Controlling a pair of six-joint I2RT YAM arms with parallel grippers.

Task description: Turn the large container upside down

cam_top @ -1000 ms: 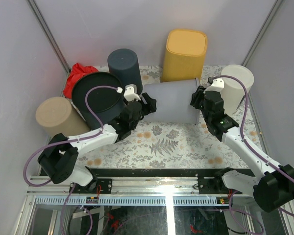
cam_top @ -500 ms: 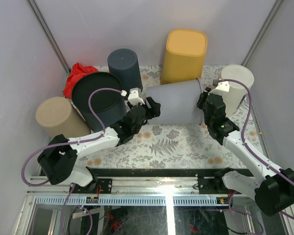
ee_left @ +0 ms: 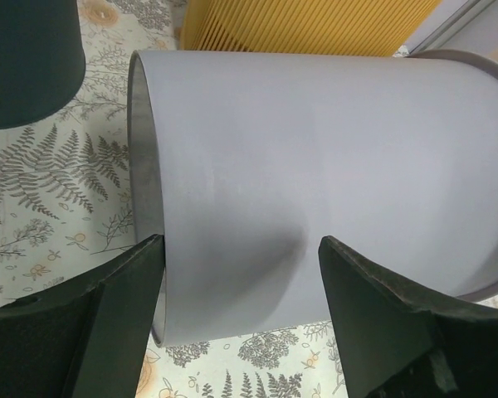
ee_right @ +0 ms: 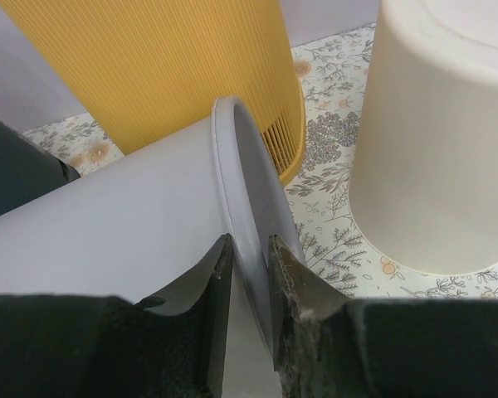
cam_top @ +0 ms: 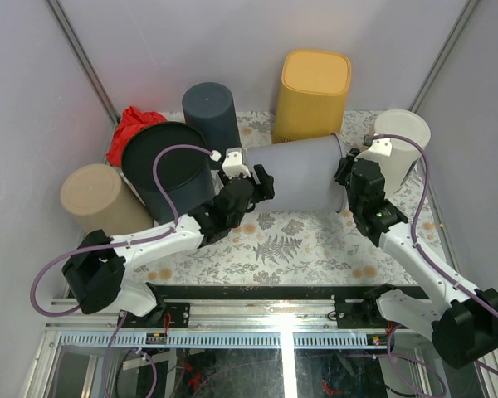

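The large container [cam_top: 299,170] is a pale grey tub lying on its side across the middle of the floral mat, its open rim [ee_right: 232,149] pointing right and lifted slightly. My right gripper [cam_top: 342,170] is shut on that rim, one finger inside the wall and one outside, as the right wrist view shows [ee_right: 249,245]. My left gripper [cam_top: 256,181] stands open at the tub's closed left end. In the left wrist view its fingers straddle the grey wall [ee_left: 315,166] without pinching it, the gripper [ee_left: 241,245] well above the mat.
A yellow ribbed bin [cam_top: 314,79] stands right behind the tub. A white container [cam_top: 402,145] is at the right, a dark blue cylinder [cam_top: 209,112] and a black bucket [cam_top: 166,162] at the left, with a tan tub [cam_top: 95,199] and red cloth [cam_top: 129,124] beyond.
My right gripper has closed on the tub's rim and raised that end a little. The left arm has slid right along the tub's closed end, still open.
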